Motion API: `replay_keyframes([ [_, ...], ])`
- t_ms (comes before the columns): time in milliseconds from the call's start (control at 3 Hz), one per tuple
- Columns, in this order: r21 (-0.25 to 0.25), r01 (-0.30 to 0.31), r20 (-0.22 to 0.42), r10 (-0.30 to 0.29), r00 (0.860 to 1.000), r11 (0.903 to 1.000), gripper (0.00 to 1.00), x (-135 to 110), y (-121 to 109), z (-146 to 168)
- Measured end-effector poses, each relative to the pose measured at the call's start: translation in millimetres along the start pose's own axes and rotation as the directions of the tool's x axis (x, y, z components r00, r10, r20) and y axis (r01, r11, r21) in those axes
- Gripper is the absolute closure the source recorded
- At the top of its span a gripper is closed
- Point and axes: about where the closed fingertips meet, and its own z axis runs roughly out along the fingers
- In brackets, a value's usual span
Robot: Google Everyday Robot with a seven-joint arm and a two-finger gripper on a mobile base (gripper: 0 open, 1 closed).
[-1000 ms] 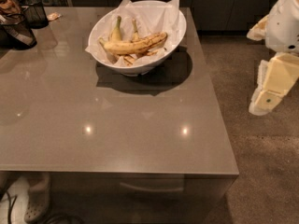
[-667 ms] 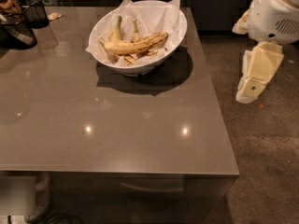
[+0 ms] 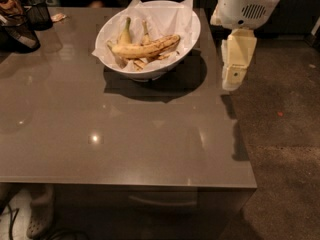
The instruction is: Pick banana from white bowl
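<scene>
The banana (image 3: 145, 48) is long, yellow with brown streaks, and lies across the middle of the white bowl (image 3: 192, 31), which is lined with crumpled white paper. The bowl stands at the back of the grey table (image 3: 125, 134). Smaller bananas with greenish stems (image 3: 125, 33) stand behind it in the bowl. My gripper (image 3: 233, 81) hangs pointing down at the table's right edge, to the right of the bowl and apart from it, under the white arm housing (image 3: 247, 4).
A black mesh cup (image 3: 37, 13) and a dark object (image 3: 15, 31) stand at the table's back left corner. Brown floor (image 3: 285, 134) lies to the right of the table. The table's front edge runs near the bottom.
The arm and gripper have moved left, from beyond the right side over the floor to the table's right edge beside the bowl. The bowl and bananas have not moved.
</scene>
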Motion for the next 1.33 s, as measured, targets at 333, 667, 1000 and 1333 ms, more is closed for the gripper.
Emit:
replay_keyframes([
  [333, 0.024, 0.005, 0.013, -0.006, 1.0, 0.9997, 0.0, -6, -6, 0],
  [667, 0.053, 0.017, 0.045, -0.019, 0.999, 0.9984, 0.0, -11, -20, -3],
  [1000, 0.074, 0.066, 0.061, -0.071, 0.996, 0.9951, 0.0, -30, -50, -8],
  [1333, 0.109, 0.144, 0.057, -0.151, 0.987, 0.9836, 0.0, -68, -86, -15],
])
